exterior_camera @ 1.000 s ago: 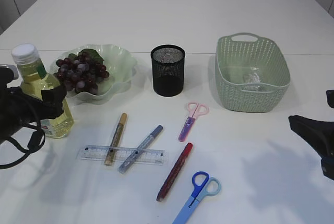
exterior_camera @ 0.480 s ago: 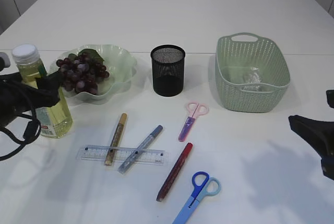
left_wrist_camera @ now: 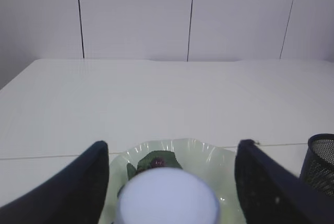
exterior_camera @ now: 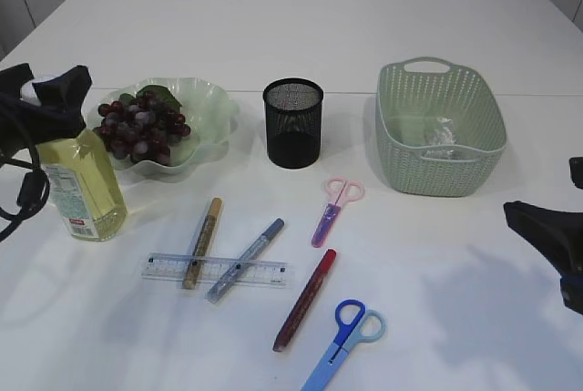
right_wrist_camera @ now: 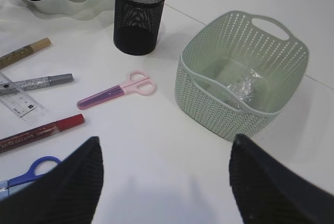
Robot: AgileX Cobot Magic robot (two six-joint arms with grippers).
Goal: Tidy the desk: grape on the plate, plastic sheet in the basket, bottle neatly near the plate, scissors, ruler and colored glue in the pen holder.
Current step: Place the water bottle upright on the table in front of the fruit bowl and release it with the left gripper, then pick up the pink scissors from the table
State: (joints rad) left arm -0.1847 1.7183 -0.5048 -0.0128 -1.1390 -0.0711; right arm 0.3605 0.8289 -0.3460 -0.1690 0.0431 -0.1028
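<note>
The yellow bottle (exterior_camera: 82,186) stands upright left of the green plate (exterior_camera: 214,104), which holds the grape bunch (exterior_camera: 141,127). My left gripper (exterior_camera: 46,87) is open at cap height; in the left wrist view its fingers (left_wrist_camera: 83,182) flank the white cap (left_wrist_camera: 167,198) without touching it. A clear ruler (exterior_camera: 214,270) lies over the gold (exterior_camera: 202,241) and silver (exterior_camera: 246,259) glue pens, with a red one (exterior_camera: 305,298) beside them. Pink scissors (exterior_camera: 335,209) and blue scissors (exterior_camera: 351,336) lie flat. The black pen holder (exterior_camera: 293,122) stands in the middle. The plastic sheet (exterior_camera: 440,136) lies in the basket (exterior_camera: 439,172). My right gripper (right_wrist_camera: 166,139) hovers open over bare table.
The right arm (exterior_camera: 547,236) hovers at the right edge, to the right of the basket (right_wrist_camera: 209,98). The pen holder (right_wrist_camera: 138,15) and pink scissors (right_wrist_camera: 117,92) lie to its left. Bare table stretches behind the plate and holder.
My left gripper has risen from around the bottle's body to cap level. The bottle stays standing on the table. The right arm has not moved.
</note>
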